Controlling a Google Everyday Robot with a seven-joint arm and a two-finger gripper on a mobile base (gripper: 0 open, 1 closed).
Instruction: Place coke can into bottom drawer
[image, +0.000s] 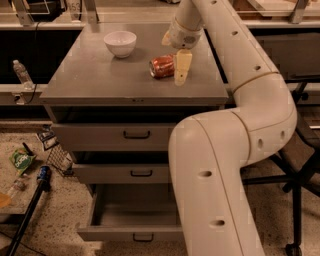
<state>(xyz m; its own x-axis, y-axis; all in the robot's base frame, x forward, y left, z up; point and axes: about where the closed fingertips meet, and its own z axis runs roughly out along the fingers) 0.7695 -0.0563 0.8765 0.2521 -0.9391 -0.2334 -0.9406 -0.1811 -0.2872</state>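
Red coke can (162, 66) lies untaken on the grey surface (100, 80), the claw (174, 53) just above it with fingers apart, bottom drawer (135, 232) already open.

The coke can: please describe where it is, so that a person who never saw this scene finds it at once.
Look at the top of the grey cabinet with three drawers. The coke can lies on its side right of the white bowl, just beside the robot's open hand. It is the only red thing there.
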